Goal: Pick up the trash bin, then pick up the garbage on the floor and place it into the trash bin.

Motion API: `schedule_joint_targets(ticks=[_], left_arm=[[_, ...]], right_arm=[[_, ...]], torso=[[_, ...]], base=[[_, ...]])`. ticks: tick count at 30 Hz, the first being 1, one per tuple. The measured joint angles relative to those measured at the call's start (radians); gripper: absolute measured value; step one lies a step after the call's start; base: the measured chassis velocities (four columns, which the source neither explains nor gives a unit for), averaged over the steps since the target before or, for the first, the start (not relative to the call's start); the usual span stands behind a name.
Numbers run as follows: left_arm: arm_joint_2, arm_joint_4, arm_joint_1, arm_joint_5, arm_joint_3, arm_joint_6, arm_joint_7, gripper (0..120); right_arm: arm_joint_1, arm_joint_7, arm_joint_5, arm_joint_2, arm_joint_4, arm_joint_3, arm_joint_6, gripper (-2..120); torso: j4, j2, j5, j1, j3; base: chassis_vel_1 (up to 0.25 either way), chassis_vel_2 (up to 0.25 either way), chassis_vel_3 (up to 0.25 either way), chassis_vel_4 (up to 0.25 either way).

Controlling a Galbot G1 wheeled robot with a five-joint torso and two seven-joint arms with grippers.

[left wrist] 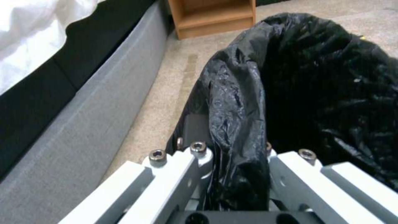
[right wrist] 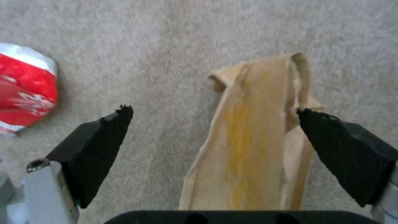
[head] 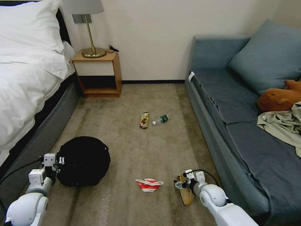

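Observation:
The trash bin point(head: 84, 161), lined with a black bag point(left wrist: 323, 93), is low at the front left beside the bed. My left gripper point(head: 60, 161) point(left wrist: 230, 149) is shut on its left rim, with bag plastic bunched between the fingers. My right gripper point(head: 178, 184) point(right wrist: 214, 110) hangs open just above the carpet, and its fingers straddle the tan-brown paper scrap point(head: 187, 195) point(right wrist: 253, 140). A red-and-white carton point(head: 149, 184) point(right wrist: 25, 90) lies just to that gripper's left. Farther off on the carpet lie a gold-brown snack wrapper point(head: 144, 120) and a small clear bottle point(head: 161, 119).
A bed point(head: 28, 91) with a grey base point(left wrist: 95, 118) runs along the left. A wooden nightstand point(head: 98, 73) with a lamp stands at the back. A blue sofa point(head: 238, 119) on the right holds a plush toy point(head: 279, 97) and a beige garment point(head: 282, 124).

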Motion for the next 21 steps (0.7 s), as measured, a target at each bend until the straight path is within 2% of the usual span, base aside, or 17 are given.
schedule_joint_targets(ticks=[9, 21], left_arm=[[-0.028, -0.028, 0.03, 0.014, -0.02, -0.01, -0.002, 4], [-0.051, -0.049, 0.049, 0.019, -0.028, -0.023, -0.002, 4]], right_arm=[[0.033, -0.015, -0.018, 0.012, -0.083, -0.009, 0.028, 100], [0.033, -0.031, -0.031, 0.009, -0.113, 0.0, 0.044, 100]], torso=[[0.0001, 0.0, 0.0001, 0.0, 0.0], [0.0001, 0.0, 0.0001, 0.0, 0.0]], base=[[0.0, 0.0, 0.0, 0.0], [0.0, 0.0, 0.0, 0.0]])
